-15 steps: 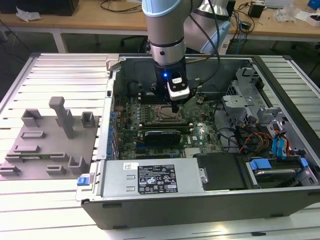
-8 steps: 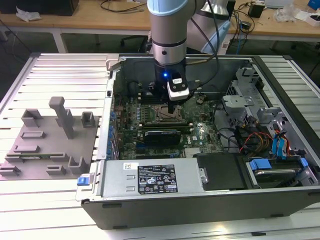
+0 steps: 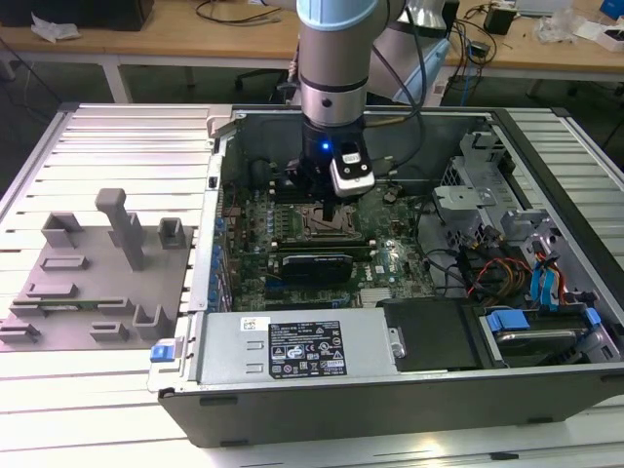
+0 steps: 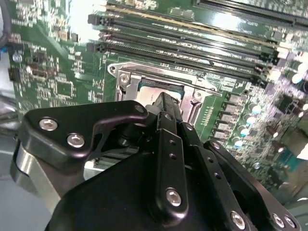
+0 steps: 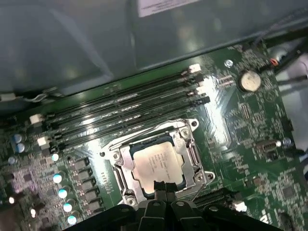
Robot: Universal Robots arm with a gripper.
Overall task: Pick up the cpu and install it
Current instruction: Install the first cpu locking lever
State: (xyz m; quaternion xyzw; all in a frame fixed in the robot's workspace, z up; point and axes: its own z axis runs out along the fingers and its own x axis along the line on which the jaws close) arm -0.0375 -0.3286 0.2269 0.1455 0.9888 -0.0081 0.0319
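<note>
Workbenches with cables cross the back of the room, and nearer stands a slatted table carrying an open case.

The gripper hangs from the arm straight down into the case, low over the board. In the first wrist view its two fingers meet at the tips with no gap showing between them, so I read the claw as closed and empty.

The cpu lies flat, silver top up, inside the socket, and looks seated rather than lifted. The closed tips sit over the chip's near edge, about midway along it, so the chip's body lies just ahead of the claw and slightly below it. I cannot tell whether the tips touch the metal top. In the second wrist view the finger blocks most of the chip, and only a sliver shows past the tip.

The chip is close to square, so it has no real long axis. Its edges line up with the socket frame, which sits parallel to the slots beyond it.

Well apart, at the exterior view's left, a grey fixture rests on the table outside the case.
</note>
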